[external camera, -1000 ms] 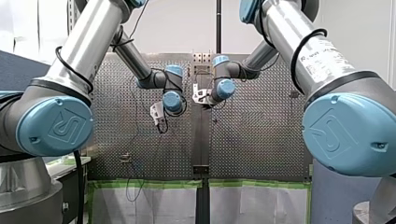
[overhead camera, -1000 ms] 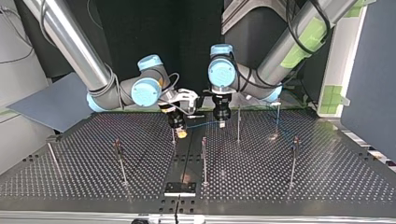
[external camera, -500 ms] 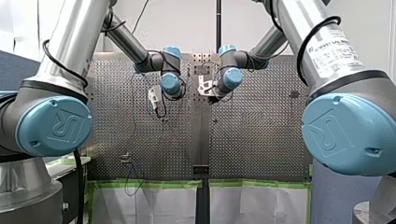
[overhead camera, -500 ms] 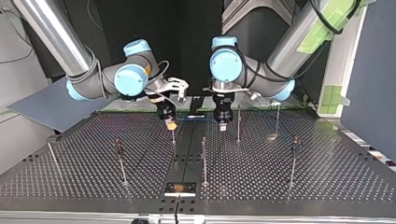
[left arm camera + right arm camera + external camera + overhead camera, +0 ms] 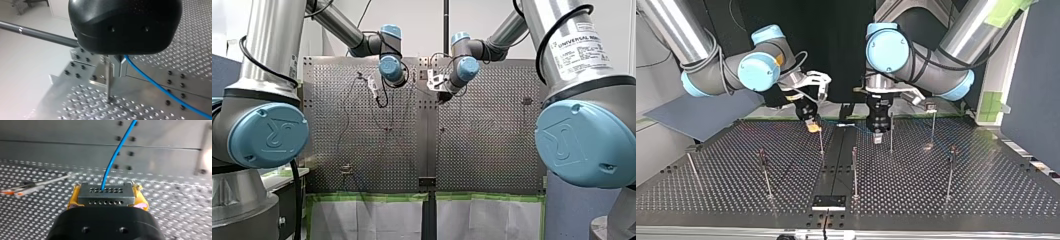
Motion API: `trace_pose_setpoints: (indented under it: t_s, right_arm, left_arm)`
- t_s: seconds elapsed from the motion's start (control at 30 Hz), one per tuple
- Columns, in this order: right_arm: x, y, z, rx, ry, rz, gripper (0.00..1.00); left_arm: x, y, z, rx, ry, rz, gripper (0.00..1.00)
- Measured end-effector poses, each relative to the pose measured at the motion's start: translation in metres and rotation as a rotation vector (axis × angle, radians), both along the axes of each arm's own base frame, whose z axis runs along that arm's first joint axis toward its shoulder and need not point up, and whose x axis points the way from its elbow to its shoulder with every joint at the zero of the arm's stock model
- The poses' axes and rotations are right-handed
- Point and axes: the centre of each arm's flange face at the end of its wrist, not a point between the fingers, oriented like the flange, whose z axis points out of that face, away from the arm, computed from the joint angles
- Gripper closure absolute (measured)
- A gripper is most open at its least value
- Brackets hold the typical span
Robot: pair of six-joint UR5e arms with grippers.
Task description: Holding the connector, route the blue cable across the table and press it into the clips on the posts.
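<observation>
Right fingers: yellow pads closed on the two ends of the connector, a grey metal block with rows of small holes. The grip looks square.
Left fingers: metal, drawn together under the black body. They look closed on the blue cable, which leaves them at one side and runs off over the table.
Cable: comes out of the connector's face and spans the short gap between my right gripper and my left gripper. In the top view it is only a faint line.
Position: both grippers hang about midway between the table's side edges, one on each side of its dark centre strip, with their tips near the height of the post tops.
Posts: one thin post stands just under the right gripper and another just beside the left. The rest stand apart, one of them near the middle at the front. The clips are too small to make out.
Step in hand: likely bringing the held span to the first posts. I see no cable seated in any clip.
Next move: probably line the taut span over a post's clip and push down. The left fingers should press close by the post, and the connector should be held steady so the cable neither slackens nor twists.
</observation>
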Motion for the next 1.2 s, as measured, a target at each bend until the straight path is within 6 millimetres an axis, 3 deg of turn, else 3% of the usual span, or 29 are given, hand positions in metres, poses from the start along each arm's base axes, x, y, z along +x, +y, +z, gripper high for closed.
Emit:
trace_pose_setpoints:
  t_s: [0.23, 0.7, 0.83, 1.03, 1.2]
  right_arm:
    - [-0.009, 0.006, 0.046, -0.054, -0.038, 0.002, 1.0]
    - [-0.032, 0.029, 0.137, -0.174, -0.13, 0.02, 1.0]
    - [-0.033, 0.03, 0.138, -0.174, -0.129, 0.02, 1.0]
    - [-0.027, 0.022, 0.116, -0.142, -0.104, 0.018, 1.0]
    - [-0.023, 0.015, 0.101, -0.126, -0.089, 0.019, 1.0]
  left_arm:
    - [-0.009, -0.003, 0.009, 0.007, -0.003, -0.013, 1.0]
    - [-0.022, -0.011, -0.004, 0.043, 0.062, -0.087, 1.0]
    - [-0.017, -0.009, 0.0, 0.034, 0.043, -0.082, 1.0]
    - [-0.005, -0.009, 0.013, 0.007, -0.007, -0.102, 1.0]
    - [0.003, -0.007, 0.012, -0.003, -0.013, -0.13, 1.0]
